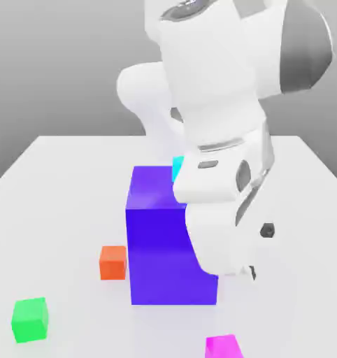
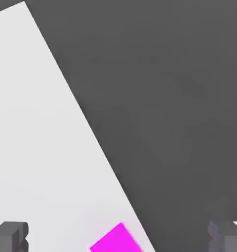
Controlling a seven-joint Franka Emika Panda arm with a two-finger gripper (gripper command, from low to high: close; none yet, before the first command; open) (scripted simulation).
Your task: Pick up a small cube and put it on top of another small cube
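Observation:
The small magenta cube [image 1: 224,347] lies on the white table at the near edge of the exterior view, toward its right. In the hand view the same magenta cube [image 2: 115,241] sits close to the table's edge, seen between my two grey fingertips [image 2: 10,236]. My gripper [image 2: 118,238] is open wide, above the cube and holding nothing. The small green cube [image 1: 29,319] rests far off at the exterior view's left front. The arm's white hand [image 1: 220,238] hangs above the table, a little behind the magenta cube.
A big blue-violet block [image 1: 164,238] stands mid-table, right beside the hand. An orange-red small cube [image 1: 113,262] sits at its left. A cyan small cube [image 1: 177,168] sits on top of the block. The table's edge [image 2: 98,142] runs close by the magenta cube.

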